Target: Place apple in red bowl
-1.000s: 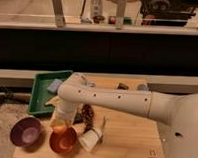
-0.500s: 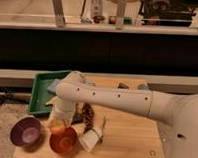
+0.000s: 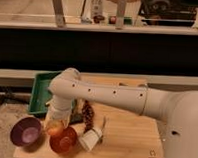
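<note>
The red bowl (image 3: 64,141) sits on the wooden table (image 3: 129,140) near its front left corner. The apple (image 3: 55,127), small and yellowish, is at the tip of my gripper (image 3: 54,123), just over the red bowl's back left rim. The gripper hangs down from the white arm (image 3: 106,95) and is partly open at the apple. The fingers are mostly hidden by the wrist and the fruit.
A purple bowl (image 3: 26,132) stands left of the red bowl. A white cup (image 3: 91,139) lies on its side right of it. A dark reddish object (image 3: 87,116) lies behind the cup. A green tray (image 3: 40,92) is at the table's back left.
The gripper has risen slightly. The bowls, cup and tray have not moved.
</note>
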### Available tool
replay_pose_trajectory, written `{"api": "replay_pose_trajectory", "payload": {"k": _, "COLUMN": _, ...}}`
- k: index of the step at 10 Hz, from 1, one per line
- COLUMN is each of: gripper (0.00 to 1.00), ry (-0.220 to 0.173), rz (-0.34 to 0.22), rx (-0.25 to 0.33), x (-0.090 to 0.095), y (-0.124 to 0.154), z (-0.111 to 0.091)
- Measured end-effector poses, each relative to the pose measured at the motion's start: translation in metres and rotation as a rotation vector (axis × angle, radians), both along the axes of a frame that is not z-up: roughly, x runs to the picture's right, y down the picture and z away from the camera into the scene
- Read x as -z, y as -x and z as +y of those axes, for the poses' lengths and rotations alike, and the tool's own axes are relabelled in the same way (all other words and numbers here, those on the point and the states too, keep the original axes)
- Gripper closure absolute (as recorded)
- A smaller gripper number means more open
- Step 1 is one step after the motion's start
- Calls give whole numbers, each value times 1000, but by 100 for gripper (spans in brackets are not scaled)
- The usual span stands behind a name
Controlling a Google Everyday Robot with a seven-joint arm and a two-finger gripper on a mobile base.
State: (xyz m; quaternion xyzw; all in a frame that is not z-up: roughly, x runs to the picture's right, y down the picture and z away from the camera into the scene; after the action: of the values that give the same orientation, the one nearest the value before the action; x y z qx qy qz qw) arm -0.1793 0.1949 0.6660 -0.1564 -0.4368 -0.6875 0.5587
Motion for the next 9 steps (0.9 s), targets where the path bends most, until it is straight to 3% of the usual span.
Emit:
{"api": "replay_pose_trajectory", "payload": {"k": 3, "gripper": 23, "ry": 3, "rz": 13, "rx": 19, "x": -2, "y": -1, "z": 1}}
{"api": "replay_pose_trajectory", "payload": {"k": 9, "gripper": 20, "ry": -2, "rz": 74, "rx": 25, "x": -11, "y": -1, "z": 3}}
